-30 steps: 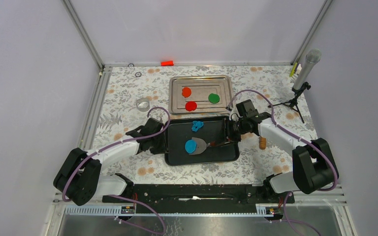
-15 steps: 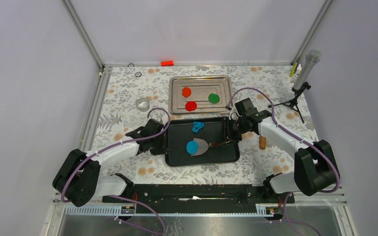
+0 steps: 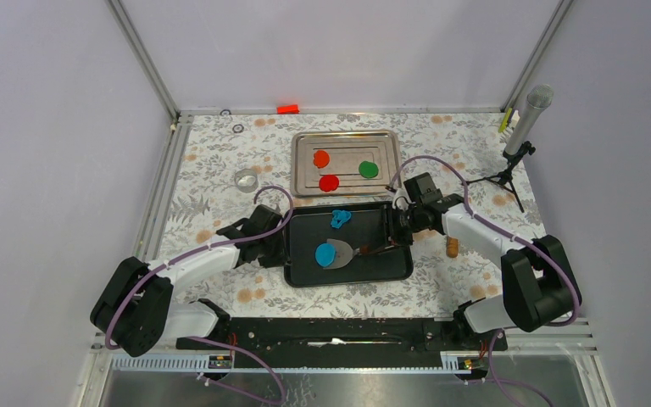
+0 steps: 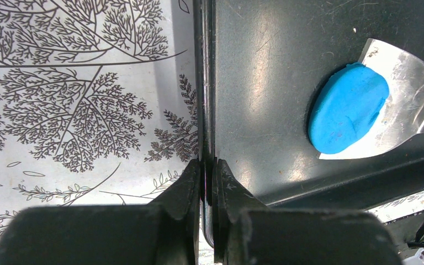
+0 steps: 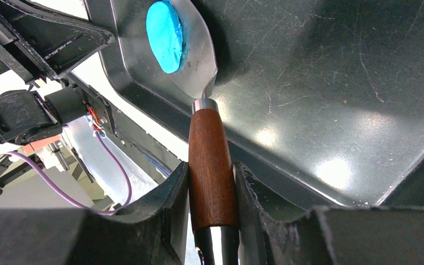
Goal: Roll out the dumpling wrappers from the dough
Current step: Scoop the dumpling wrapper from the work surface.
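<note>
A: Which way does the blue disc (image 3: 326, 253) lie from the right pincer (image 5: 212, 182)?

B: Seen from overhead, it is at about 8 o'clock from it, on the left half of the black tray (image 3: 390, 270). The pincer does not touch the disc. It is clamped on the wooden handle of a spatula (image 5: 211, 149), and the steel blade covers the gap.

A: So the tool's long axis is the one that matters?

B: Yes. The spatula runs roughly from 2 o'clock at the handle to 8 o'clock at the blade tip. The disc sits at that tip, partly on the blade, with its far edge seeming to overhang onto the tray floor.

A: And the left pincer (image 4: 207, 165)?

B: It is closed on the black tray's rim at 9 o'clock, pinning the tray down. The disc lies at 3 o'clock from it, a little nearer than to the right pincer, but that pincer has its job already.

A: Where does the disc likely go?

B: Probably to the steel tray (image 3: 346, 133), at 12 o'clock from the disc, where a red disc (image 3: 330, 182), an orange disc (image 3: 321, 158) and a green disc (image 3: 369, 169) lie apart. The right arm would do the lifting. The blue scrap (image 3: 339, 218) lies between, near the black tray's far edge.

A: What could go wrong?

B: The disc rides off-centre on the blade, so a tilt could slide it off.
</note>
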{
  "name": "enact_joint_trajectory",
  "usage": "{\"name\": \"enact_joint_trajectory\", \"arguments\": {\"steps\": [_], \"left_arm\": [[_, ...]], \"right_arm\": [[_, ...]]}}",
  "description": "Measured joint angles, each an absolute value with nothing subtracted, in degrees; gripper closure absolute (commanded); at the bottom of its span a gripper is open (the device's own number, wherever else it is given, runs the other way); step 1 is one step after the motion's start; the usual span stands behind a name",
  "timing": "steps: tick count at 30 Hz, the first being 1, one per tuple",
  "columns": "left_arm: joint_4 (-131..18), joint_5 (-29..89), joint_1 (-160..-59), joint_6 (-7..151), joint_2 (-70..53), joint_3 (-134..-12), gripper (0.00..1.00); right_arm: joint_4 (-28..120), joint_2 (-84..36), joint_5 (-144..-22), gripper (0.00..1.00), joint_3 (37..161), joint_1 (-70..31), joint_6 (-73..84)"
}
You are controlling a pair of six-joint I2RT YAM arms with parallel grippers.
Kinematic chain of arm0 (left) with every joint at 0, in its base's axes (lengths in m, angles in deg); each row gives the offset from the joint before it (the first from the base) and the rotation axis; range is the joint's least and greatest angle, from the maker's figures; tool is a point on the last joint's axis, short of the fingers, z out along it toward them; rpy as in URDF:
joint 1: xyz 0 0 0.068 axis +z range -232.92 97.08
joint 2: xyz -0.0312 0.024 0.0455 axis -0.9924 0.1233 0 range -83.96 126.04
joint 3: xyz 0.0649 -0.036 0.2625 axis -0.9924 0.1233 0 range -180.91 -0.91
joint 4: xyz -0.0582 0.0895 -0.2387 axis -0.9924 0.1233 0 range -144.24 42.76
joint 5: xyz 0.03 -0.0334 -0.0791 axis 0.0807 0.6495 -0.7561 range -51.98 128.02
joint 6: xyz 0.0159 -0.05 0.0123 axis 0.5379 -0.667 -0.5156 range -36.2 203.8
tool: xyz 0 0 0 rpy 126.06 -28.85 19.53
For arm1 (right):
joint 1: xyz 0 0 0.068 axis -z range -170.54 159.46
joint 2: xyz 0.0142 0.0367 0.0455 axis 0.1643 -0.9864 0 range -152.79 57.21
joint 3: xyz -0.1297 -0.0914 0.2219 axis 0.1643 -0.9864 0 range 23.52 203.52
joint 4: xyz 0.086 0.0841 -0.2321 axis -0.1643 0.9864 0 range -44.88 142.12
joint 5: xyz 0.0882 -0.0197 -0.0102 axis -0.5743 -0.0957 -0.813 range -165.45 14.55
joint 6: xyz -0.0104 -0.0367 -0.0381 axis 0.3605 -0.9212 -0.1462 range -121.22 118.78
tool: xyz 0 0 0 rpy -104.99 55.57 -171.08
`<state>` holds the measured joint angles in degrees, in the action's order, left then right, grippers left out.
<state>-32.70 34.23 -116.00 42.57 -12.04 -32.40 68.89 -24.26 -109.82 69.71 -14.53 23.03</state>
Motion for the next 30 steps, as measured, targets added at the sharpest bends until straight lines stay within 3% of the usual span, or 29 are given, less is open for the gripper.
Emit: {"name": "enact_joint_trajectory", "arguments": {"steps": [23, 27, 30], "left_arm": [[-29.5, 35.2, -116.2, 42.7, -11.8, -33.5, 1.00], [-28.6, 35.2, -116.2, 42.8, -11.9, -33.7, 0.74], [-26.6, 35.0, -116.3, 43.4, -12.0, -34.0, 0.67]], "right_arm": [[70.2, -21.2, -111.1, 1.00, 69.3, -14.6, 25.2], [70.9, -18.5, -109.7, 1.00, 69.2, -14.6, 25.2], [71.4, -17.5, -109.3, 1.00, 69.2, -14.6, 25.2]]}}
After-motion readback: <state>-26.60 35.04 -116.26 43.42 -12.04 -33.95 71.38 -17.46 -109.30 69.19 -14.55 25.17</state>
